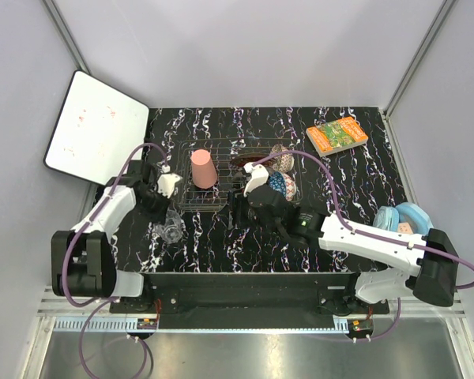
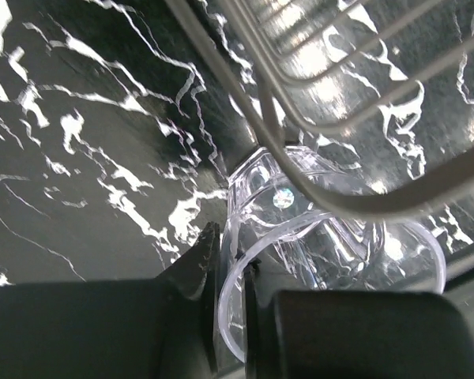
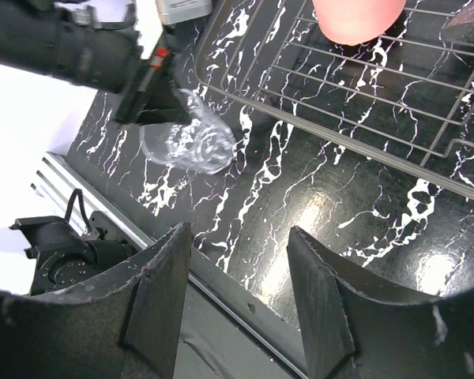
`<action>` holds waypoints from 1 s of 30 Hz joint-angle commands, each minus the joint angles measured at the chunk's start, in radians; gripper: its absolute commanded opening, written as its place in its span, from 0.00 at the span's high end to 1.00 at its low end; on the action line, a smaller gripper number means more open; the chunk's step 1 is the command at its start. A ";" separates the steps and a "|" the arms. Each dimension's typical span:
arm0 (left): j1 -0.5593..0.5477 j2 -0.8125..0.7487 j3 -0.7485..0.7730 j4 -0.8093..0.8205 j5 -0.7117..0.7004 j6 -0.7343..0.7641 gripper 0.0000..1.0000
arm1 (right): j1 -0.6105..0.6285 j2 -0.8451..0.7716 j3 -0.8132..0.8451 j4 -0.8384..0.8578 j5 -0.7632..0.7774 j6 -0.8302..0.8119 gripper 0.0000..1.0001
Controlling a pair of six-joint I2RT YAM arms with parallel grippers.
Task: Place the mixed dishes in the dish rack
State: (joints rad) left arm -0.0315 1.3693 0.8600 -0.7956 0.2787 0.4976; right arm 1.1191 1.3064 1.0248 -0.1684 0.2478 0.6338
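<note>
The left hand (image 2: 231, 264) is clenched on the small clear glass (image 2: 316, 237), its 2 fingers (image 2: 201, 264) pinching the rim from either side of the wall. The glass lies tilted on its side at the rack's near left corner, just outside the wires. Whether it rests on the bench (image 1: 197, 245) or is lifted off it I cannot tell. From the right wrist view, the same glass (image 3: 191, 142) hangs at the tip of the left hand (image 3: 164, 106), low over the black marbled surface.

The right hand (image 3: 241, 272) is released, its fingers spread with nothing between them. It hovers over the bench in front of the dish rack (image 1: 209, 201).

Inside the rack, the pink plastic cup (image 1: 204, 168) stands upside down toward the left end. The blue patterned bowl (image 1: 278, 184) and the tan-red patterned bowl (image 1: 281, 158) sit on edge at the right end, close together.

An orange-green book (image 1: 336, 136) lies at the far right of the bench, a white flat board (image 1: 95, 130) leans off its far left corner, and a light blue round thing (image 1: 403, 217) sits beside the right arm.
</note>
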 commanded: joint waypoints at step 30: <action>0.054 -0.036 0.764 -0.547 1.406 -0.110 1.00 | -0.173 -0.030 -0.318 1.267 -0.594 0.478 0.00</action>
State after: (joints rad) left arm 0.0322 1.3422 1.5585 -1.3434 1.3926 0.4171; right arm 0.9516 1.2526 0.6533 0.8982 -0.2390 1.0458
